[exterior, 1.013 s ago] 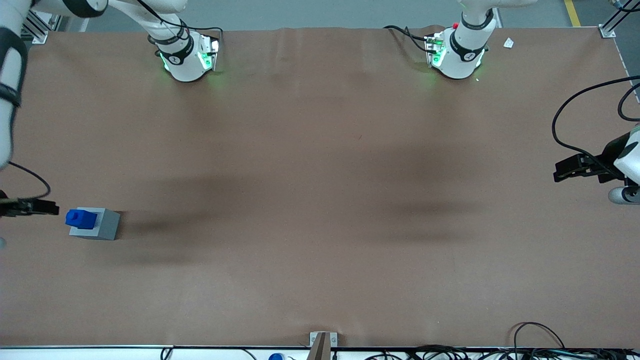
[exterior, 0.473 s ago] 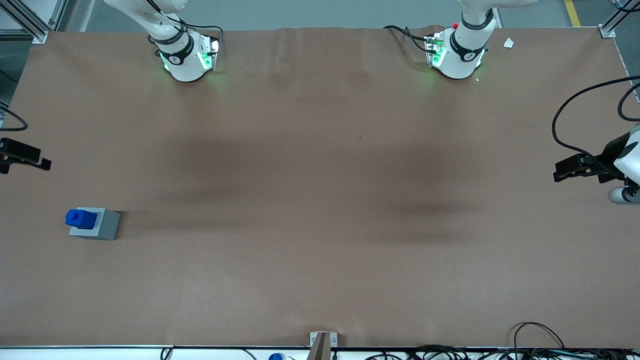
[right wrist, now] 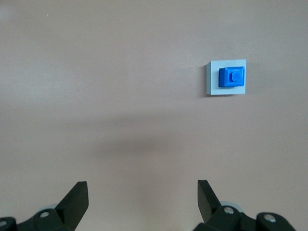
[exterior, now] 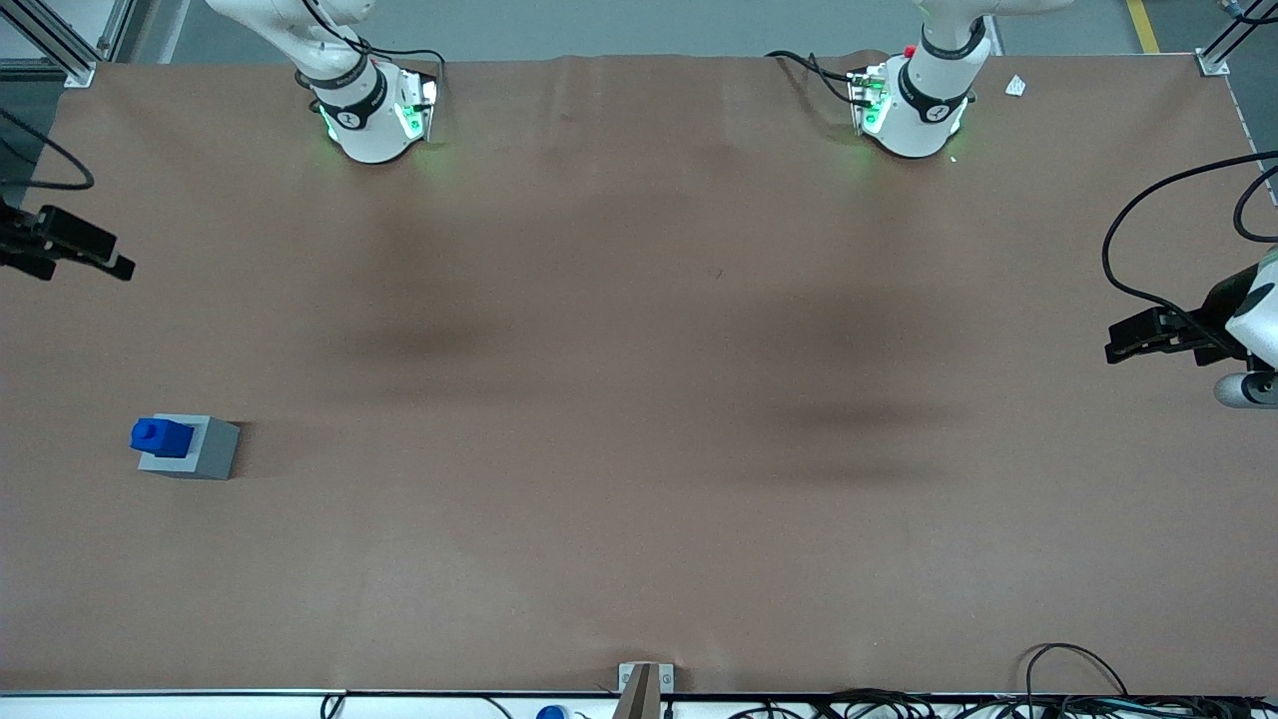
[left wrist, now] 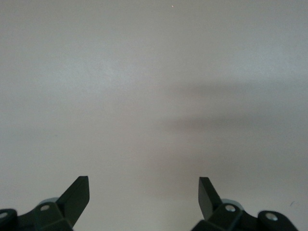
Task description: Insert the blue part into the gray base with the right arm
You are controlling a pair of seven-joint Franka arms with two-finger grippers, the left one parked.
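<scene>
My gripper (right wrist: 139, 192): jaws wide apart, nothing between them, only bare brown table (right wrist: 96, 96) below. In the front view the gripper (exterior: 85, 250) hangs at the working arm's end of the table, farther from the camera than the parts. From the wrist camera, the gray base (right wrist: 226, 78) sits at about one o'clock from the jaws, well apart. The blue part (right wrist: 232, 77) is seated in its top, stub up, off-center toward one edge.
</scene>
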